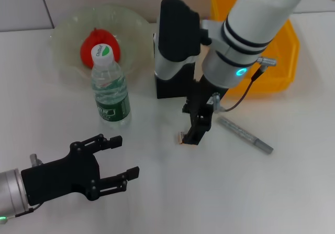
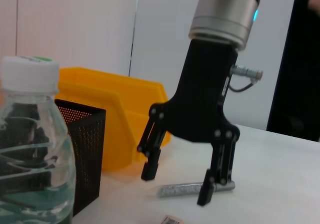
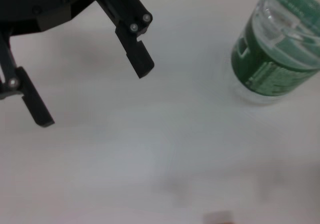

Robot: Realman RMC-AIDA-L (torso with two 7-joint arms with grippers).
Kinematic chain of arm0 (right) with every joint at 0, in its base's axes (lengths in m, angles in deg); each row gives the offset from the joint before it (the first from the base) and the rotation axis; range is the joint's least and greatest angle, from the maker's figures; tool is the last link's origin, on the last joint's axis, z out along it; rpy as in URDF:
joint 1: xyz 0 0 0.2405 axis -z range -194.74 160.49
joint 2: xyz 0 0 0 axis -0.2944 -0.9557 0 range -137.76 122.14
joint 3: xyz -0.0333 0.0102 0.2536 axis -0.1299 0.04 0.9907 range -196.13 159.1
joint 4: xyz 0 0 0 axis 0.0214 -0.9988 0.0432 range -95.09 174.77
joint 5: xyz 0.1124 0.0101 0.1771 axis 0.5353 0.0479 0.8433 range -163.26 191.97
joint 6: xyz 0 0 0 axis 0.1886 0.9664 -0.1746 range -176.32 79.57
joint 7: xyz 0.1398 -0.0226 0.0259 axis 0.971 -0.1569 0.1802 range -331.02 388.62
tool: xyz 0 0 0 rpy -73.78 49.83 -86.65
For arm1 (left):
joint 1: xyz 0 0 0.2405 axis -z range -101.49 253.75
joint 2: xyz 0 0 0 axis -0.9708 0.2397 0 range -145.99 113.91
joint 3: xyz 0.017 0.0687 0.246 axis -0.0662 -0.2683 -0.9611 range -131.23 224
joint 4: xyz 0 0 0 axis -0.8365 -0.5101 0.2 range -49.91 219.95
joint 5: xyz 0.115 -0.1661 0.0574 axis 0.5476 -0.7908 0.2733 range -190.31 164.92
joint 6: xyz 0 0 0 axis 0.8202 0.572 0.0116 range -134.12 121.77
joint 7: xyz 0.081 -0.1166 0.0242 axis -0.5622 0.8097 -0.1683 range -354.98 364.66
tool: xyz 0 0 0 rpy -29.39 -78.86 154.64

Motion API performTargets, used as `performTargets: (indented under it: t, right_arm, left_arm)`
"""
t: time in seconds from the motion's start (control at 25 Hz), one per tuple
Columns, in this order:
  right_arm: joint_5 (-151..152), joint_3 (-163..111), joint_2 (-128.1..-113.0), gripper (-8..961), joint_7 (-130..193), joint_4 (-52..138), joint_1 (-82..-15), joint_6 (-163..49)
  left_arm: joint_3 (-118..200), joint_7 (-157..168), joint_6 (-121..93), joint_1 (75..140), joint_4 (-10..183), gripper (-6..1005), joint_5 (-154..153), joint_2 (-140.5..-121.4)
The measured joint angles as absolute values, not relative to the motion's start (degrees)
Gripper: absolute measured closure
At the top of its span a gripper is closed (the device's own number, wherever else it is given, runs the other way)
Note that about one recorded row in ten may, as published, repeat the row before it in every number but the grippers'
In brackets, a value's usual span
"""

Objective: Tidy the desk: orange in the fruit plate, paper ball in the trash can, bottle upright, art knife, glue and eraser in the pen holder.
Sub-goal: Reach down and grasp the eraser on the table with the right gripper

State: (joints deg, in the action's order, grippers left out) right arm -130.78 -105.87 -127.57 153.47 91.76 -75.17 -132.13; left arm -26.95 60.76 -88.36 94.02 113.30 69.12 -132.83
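Observation:
The orange lies in the glass fruit plate. In front of it the bottle stands upright, green label and white cap. My right gripper hangs open, fingers down, just above the small eraser on the table, nothing between its fingers. The grey art knife lies flat to its right. The black mesh pen holder stands behind it. My left gripper rests open at the front left, also seen open in the right wrist view. Paper ball and glue are out of view.
The yellow trash can stands at the back right, behind my right arm. The white table runs bare between my two grippers. The right arm's cable loops low in front of the bin.

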Motion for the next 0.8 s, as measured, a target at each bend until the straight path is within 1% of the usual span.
performTargets:
  t: [0.8]
  right_arm:
    - [-127.1, -112.6, -127.7, 241, 153.9, 85.9, -74.6, -124.5]
  left_arm:
    - [-27.2, 60.7, -88.6, 94.2, 113.8, 195, 69.1, -133.09]
